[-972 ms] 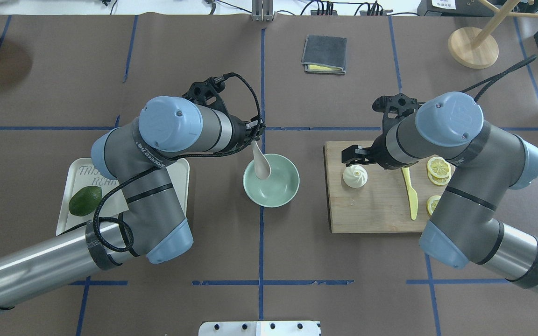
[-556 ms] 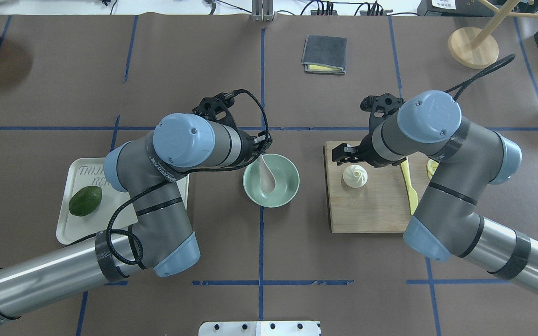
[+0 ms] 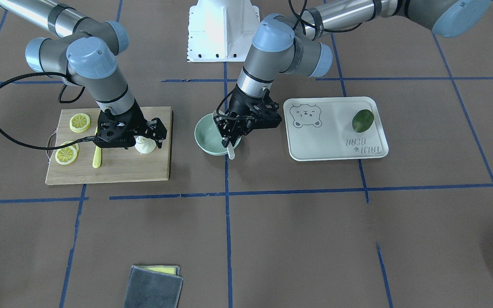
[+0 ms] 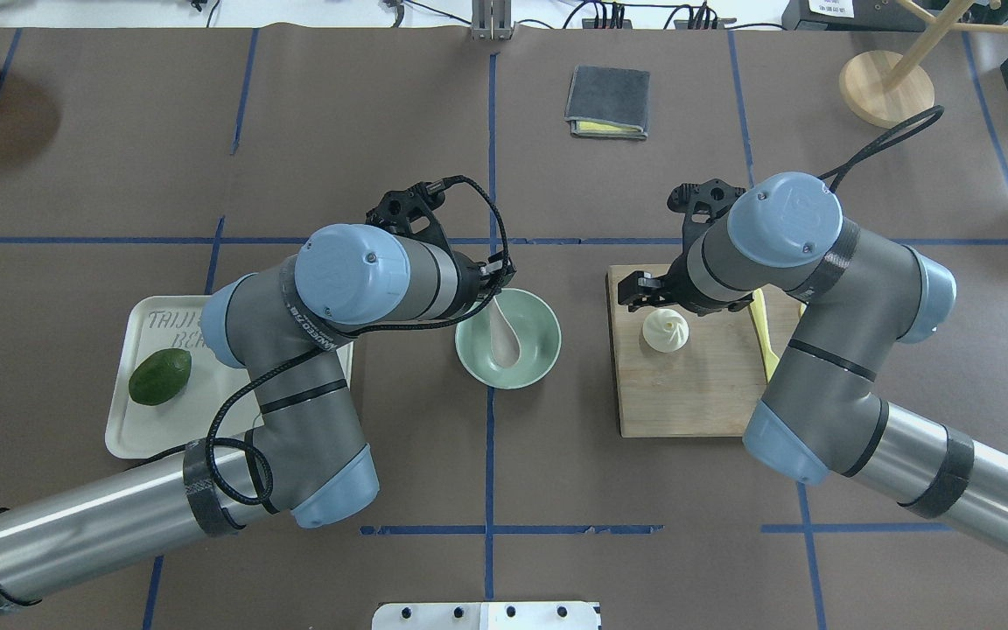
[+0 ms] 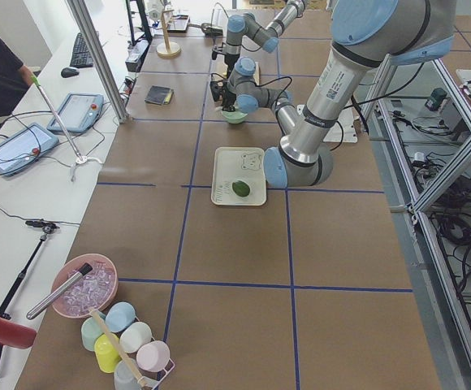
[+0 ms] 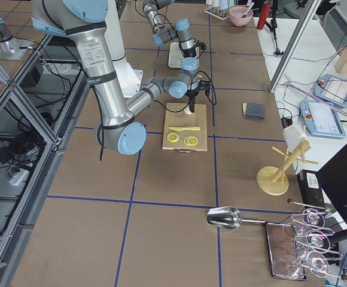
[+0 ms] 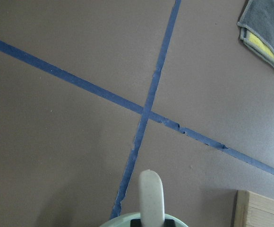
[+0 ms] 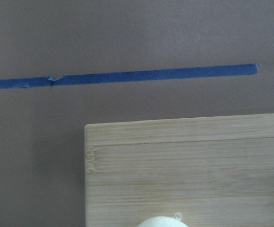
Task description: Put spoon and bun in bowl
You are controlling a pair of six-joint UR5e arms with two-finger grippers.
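Observation:
The pale mint-green bowl (image 4: 537, 339) stands at the table's middle. My left gripper (image 4: 493, 278) is over its far-left rim, shut on the handle of the off-white spoon (image 4: 505, 341). The scoop lies inside the bowl. The handle end pokes past the rim in the front-facing view (image 3: 230, 153) and in the left wrist view (image 7: 150, 196). The white pleated bun (image 4: 666, 331) sits on the wooden board (image 4: 688, 402). My right gripper (image 4: 663, 302) is open, just above and behind the bun, not touching it. The bun's top shows in the right wrist view (image 8: 163, 221).
A yellow knife (image 4: 766, 354) and lemon slices (image 3: 79, 122) lie on the board by my right arm. The white bear tray (image 4: 145, 429) with a green fruit (image 4: 159, 376) is left of the bowl. A grey cloth (image 4: 607, 101) and a wooden stand (image 4: 886, 87) are far back.
My left gripper moved right and brought the spoon's scoop further into the bowl. My right arm shifted left, closer over the bun, and now covers the lemon slices from above.

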